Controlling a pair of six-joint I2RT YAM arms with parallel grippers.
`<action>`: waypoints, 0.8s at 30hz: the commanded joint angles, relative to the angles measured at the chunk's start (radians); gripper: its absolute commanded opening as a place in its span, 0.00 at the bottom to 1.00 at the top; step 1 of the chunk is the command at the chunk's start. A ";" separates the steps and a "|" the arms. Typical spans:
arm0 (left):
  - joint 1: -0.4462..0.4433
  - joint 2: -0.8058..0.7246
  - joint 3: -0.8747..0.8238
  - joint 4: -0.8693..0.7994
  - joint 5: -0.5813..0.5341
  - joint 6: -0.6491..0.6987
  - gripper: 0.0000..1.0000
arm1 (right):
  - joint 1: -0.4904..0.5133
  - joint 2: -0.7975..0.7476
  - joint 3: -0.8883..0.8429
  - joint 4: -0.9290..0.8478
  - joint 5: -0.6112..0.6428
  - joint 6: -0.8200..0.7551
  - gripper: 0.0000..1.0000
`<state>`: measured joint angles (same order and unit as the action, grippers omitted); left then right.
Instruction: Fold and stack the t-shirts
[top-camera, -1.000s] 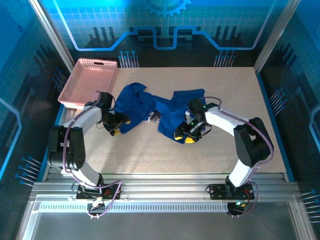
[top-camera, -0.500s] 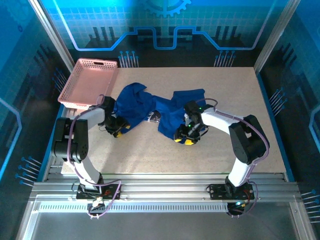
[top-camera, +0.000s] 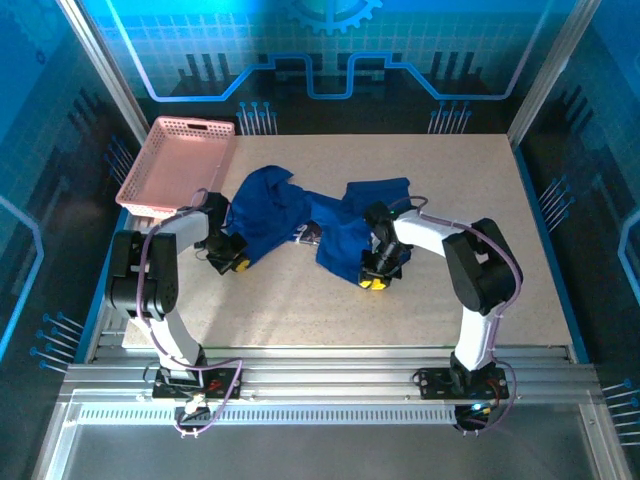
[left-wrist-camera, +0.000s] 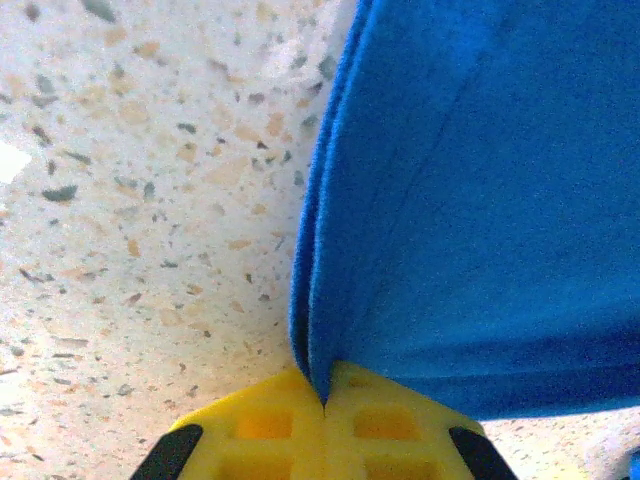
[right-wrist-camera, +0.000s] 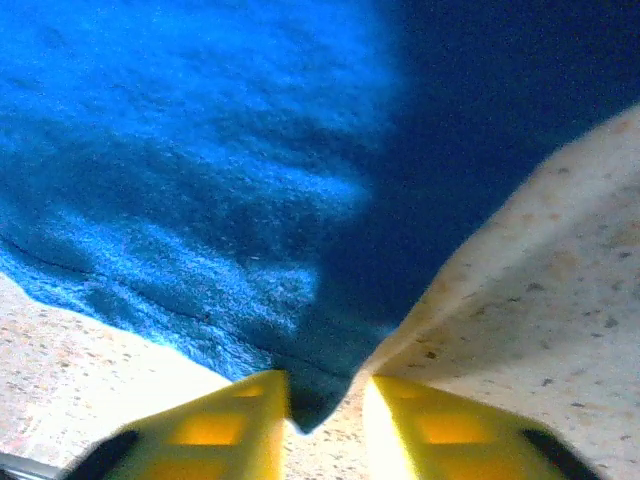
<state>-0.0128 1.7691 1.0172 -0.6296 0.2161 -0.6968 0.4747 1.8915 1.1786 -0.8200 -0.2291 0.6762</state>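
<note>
Pinching the t-shirt's (top-camera: 300, 215) hem at its 7 and 5 o'clock corners, left tool (left-wrist-camera: 322, 395) pressed together on cloth, right tool (right-wrist-camera: 325, 405) narrowly gapped around an edge, then lifting evenly off the surface (top-camera: 300, 310).

My yellow fingertips (left-wrist-camera: 322, 430) meet royal-blue t-shirt (top-camera: 330, 220); speckled beige table (top-camera: 300, 300), pink lattice basket (top-camera: 178, 165) beside.

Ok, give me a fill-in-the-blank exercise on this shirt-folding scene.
1. The crumpled t-shirt is ____ in colour.
2. The basket at the table's far left corner is ____.
3. The left gripper is ____ on the t-shirt's edge.
4. The fingers of the right gripper are ____ in colour.

Missing words: blue; pink; shut; yellow
</note>
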 joint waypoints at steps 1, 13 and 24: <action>-0.015 0.023 0.005 0.173 -0.009 0.036 0.00 | -0.013 0.036 0.017 0.113 0.060 0.003 0.10; 0.089 -0.349 0.065 -0.020 0.055 0.107 0.00 | -0.259 -0.497 -0.004 -0.118 0.158 -0.063 0.00; 0.139 -0.651 0.090 -0.196 0.100 0.068 0.00 | -0.487 -0.803 0.049 -0.352 0.091 -0.134 0.00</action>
<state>0.1116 1.1851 1.1107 -0.7288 0.2871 -0.6083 0.0174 1.1355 1.1961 -1.0523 -0.1108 0.5732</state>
